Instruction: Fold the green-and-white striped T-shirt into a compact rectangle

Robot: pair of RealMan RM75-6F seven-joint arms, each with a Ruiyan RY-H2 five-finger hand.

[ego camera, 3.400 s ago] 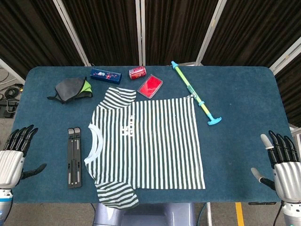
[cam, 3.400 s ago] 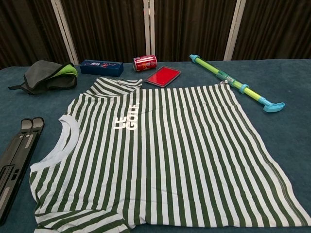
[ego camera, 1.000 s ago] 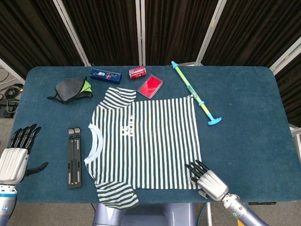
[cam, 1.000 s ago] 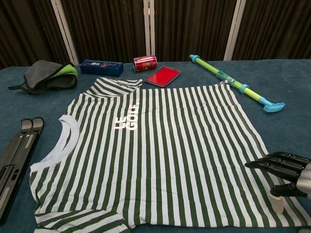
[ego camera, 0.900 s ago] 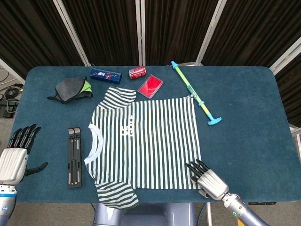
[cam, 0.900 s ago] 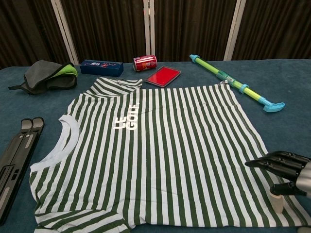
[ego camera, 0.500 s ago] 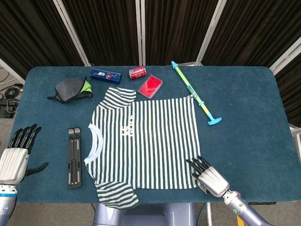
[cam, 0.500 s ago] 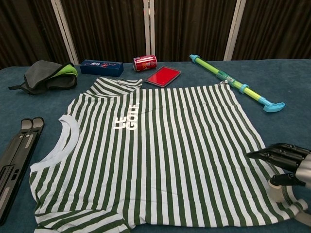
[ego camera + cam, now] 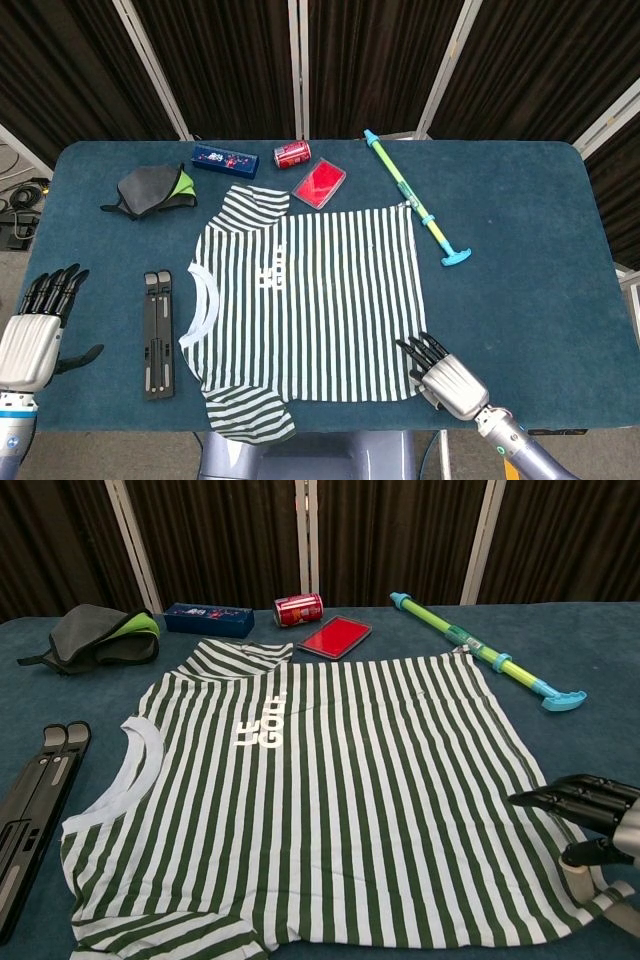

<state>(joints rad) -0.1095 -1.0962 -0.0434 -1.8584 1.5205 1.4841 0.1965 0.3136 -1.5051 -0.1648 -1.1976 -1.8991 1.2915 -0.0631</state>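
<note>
The striped T-shirt lies flat and unfolded across the middle of the blue table, collar toward the robot's left. The right hand sits at the shirt's near hem corner, fingers reaching over the cloth — whether they have pinched it cannot be told. The left hand hangs spread and empty, well apart. A firm corner pinch comes first — then a straight lift across.

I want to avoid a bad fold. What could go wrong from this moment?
1. The right hand sits at the T-shirt's near hem corner; it may catch only the top layer, so the fold could come out uneven.
2. The left hand is off the cloth, so the shirt may slide when pulled.
3. The red case touches the far edge and might be dragged.
</note>
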